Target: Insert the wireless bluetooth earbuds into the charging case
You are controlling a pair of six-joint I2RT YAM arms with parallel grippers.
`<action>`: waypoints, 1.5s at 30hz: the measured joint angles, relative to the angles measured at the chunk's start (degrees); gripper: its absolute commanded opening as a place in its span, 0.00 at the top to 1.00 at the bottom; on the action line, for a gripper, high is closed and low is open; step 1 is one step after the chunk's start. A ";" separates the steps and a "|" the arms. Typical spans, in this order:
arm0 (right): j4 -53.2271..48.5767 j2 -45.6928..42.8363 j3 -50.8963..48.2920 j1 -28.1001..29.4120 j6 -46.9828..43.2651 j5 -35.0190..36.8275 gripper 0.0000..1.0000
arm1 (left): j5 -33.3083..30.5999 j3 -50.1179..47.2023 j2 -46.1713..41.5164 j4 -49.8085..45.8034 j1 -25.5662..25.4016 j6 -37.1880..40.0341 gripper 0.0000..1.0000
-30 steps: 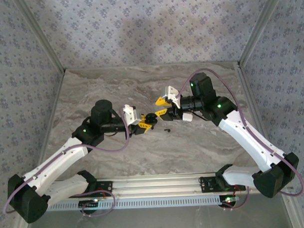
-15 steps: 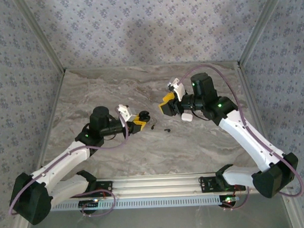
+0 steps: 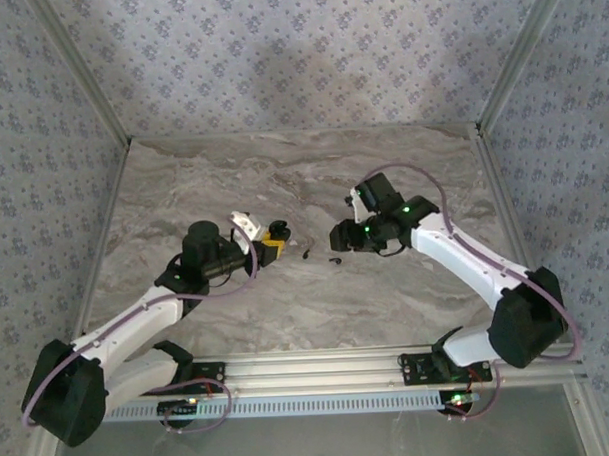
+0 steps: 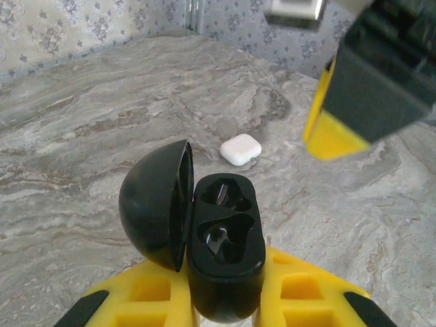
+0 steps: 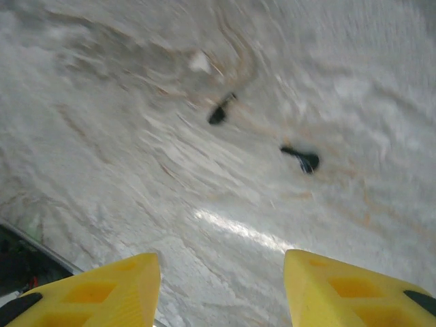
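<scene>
Open tabletop [image 5: 122,177] round earbuds [image 5: 303,160]; left gripper [image 3: 275,240] w/ charging case [image 4: 223,238] close by.

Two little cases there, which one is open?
The black case, held in the left gripper: its lid is swung aside, baring two empty wells. The white case lies shut on the table.

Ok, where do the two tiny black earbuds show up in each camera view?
Top external: two tiny black earbuds, mid-frame, just right of the open black charging case.
Right wrist: upper middle and right of centre, blurred.
Shared landmark: the grey marble tabletop beneath them.
</scene>
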 measured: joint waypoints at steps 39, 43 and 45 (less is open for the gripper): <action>7.93 27.65 6.78 -0.87 12.26 -0.66 0.53 | -0.61 0.00 1.03 -0.09 2.67 -0.39 0.88; 8.59 27.82 7.74 -1.27 12.24 -0.66 0.53 | -0.61 0.00 1.03 -0.09 2.67 -0.39 0.88; 8.39 27.82 8.41 -1.29 12.13 -0.63 0.53 | -0.61 0.00 1.03 -0.09 2.67 -0.39 0.88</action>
